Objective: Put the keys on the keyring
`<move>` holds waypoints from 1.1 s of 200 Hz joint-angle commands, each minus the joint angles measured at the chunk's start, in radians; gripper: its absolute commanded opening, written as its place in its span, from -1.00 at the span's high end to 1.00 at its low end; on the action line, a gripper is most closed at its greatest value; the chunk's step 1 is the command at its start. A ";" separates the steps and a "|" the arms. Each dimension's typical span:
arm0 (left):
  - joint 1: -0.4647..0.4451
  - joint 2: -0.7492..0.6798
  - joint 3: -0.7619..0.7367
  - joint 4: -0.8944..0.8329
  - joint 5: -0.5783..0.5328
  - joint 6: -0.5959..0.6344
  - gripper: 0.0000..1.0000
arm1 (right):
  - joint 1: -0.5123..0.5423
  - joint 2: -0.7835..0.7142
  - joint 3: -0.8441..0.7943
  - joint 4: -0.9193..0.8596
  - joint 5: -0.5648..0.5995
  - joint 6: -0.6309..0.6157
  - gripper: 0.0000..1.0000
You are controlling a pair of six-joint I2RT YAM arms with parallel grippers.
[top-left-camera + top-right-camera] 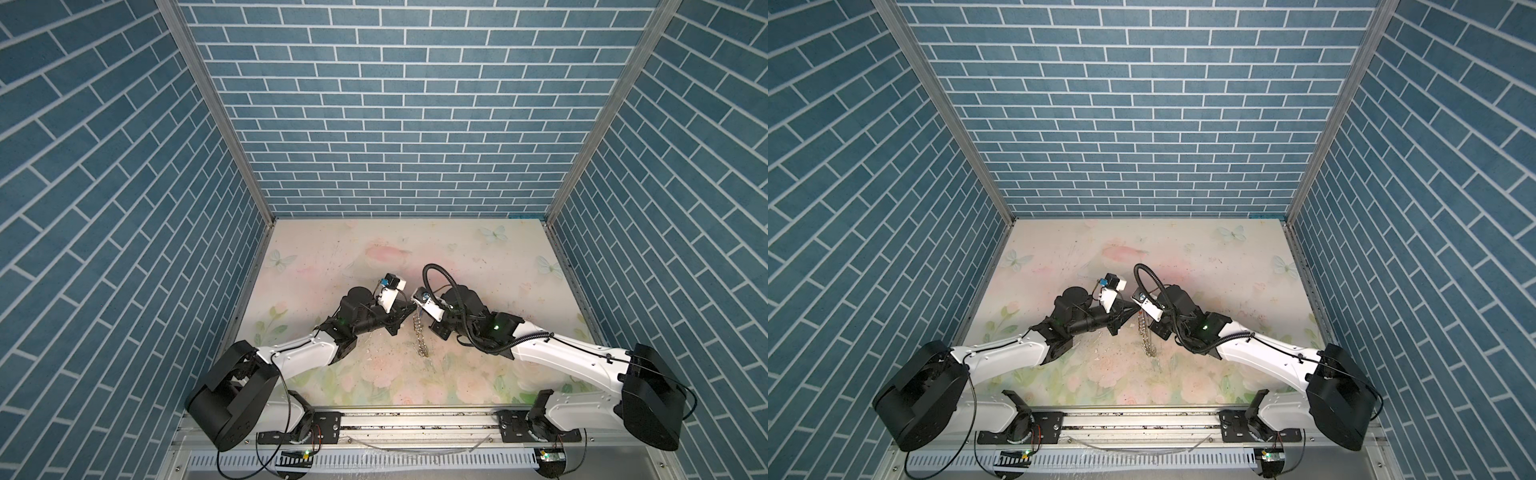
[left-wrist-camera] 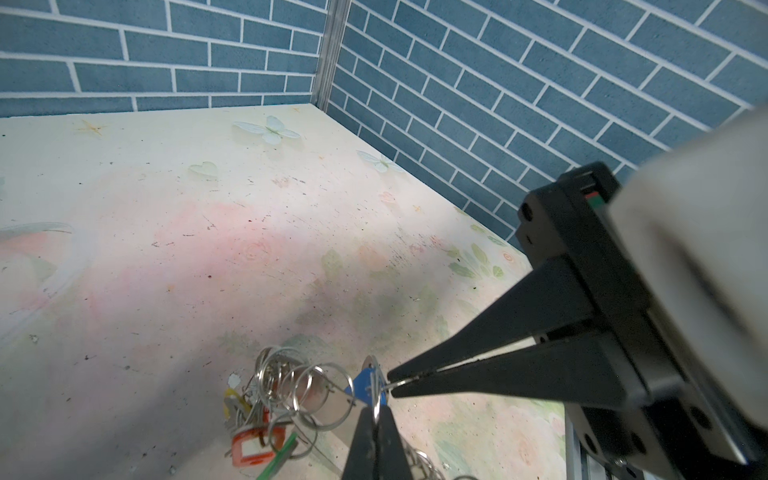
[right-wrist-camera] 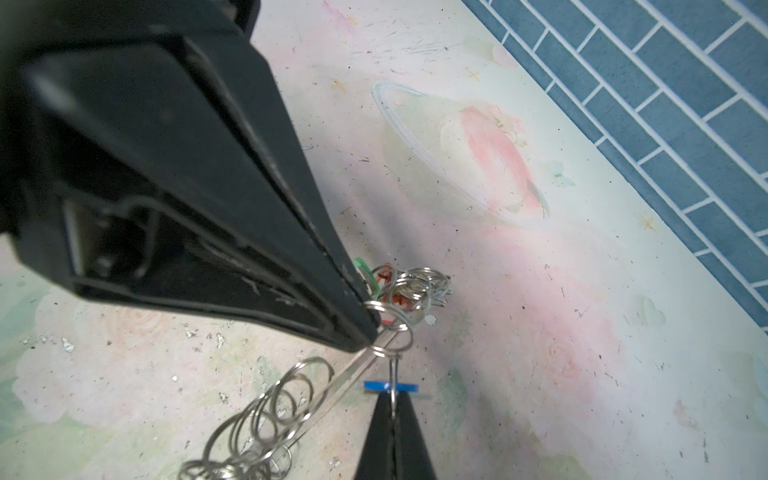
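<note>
Both grippers meet mid-table in both top views, the left gripper (image 1: 405, 312) and the right gripper (image 1: 419, 308) tip to tip. In the left wrist view my left gripper (image 2: 376, 409) is shut on a small split ring of the keyring (image 2: 320, 388). The right gripper (image 2: 390, 380) pinches the wire ring of the blue-tagged key (image 2: 362, 384). In the right wrist view the right gripper (image 3: 392, 399) is shut on that ring at the blue tag (image 3: 409, 387). The left gripper (image 3: 372, 338) holds a split ring on the thin hoop (image 3: 328, 392). Other keys (image 2: 249, 444), tagged red, green and yellow, bunch below.
A chain of split rings (image 1: 419, 336) hangs from the grippers down to the flowered table (image 1: 478, 270), also seen from the right wrist as rings (image 3: 257, 419). Blue brick walls (image 1: 415, 124) close in three sides. A metal rail (image 1: 415, 419) runs along the front edge.
</note>
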 commanded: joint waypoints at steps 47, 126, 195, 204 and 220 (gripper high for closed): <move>-0.012 -0.003 0.033 -0.044 0.001 0.018 1.00 | 0.005 0.000 0.036 0.005 0.034 -0.017 1.00; -0.018 0.006 0.054 -0.082 -0.005 0.038 1.00 | 0.017 -0.011 0.028 0.023 0.009 -0.024 1.00; -0.021 0.005 0.059 -0.106 -0.015 0.054 1.00 | 0.026 -0.025 0.027 0.025 0.028 -0.030 1.00; -0.021 0.003 0.057 -0.105 -0.017 0.057 1.00 | 0.025 -0.026 0.027 0.027 0.030 -0.030 1.00; -0.023 0.004 0.058 -0.107 -0.015 0.059 1.00 | 0.028 -0.029 0.025 0.026 0.026 -0.029 1.00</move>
